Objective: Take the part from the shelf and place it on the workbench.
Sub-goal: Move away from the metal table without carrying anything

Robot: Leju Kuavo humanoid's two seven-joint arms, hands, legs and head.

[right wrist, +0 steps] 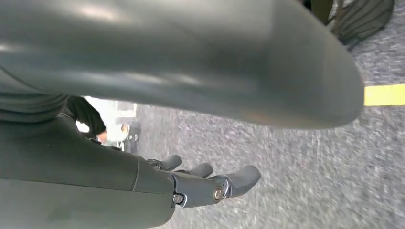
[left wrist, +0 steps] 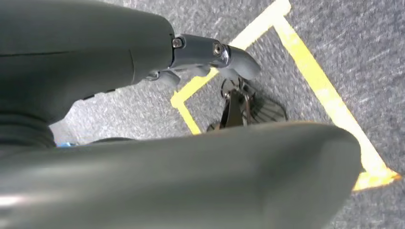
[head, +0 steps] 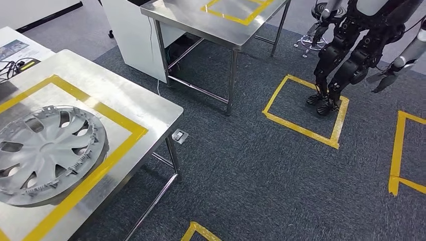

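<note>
A grey plastic wheel cover [head: 47,153] lies flat on the steel workbench [head: 150,108] at the left of the head view, inside a yellow taped rectangle [head: 123,128]. My left hand [left wrist: 200,52] hangs over dark carpet with its fingers stretched out and nothing in them. My right hand [right wrist: 205,186] also hangs over the carpet, fingers apart and holding nothing. Both hands are away from the wheel cover.
A second steel table [head: 221,25] with a yellow taped mark stands further back, a white cabinet [head: 133,35] beside it. Another humanoid robot [head: 351,50] stands in a yellow floor square [head: 301,128] at the right. Cables [head: 12,68] lie at the far left.
</note>
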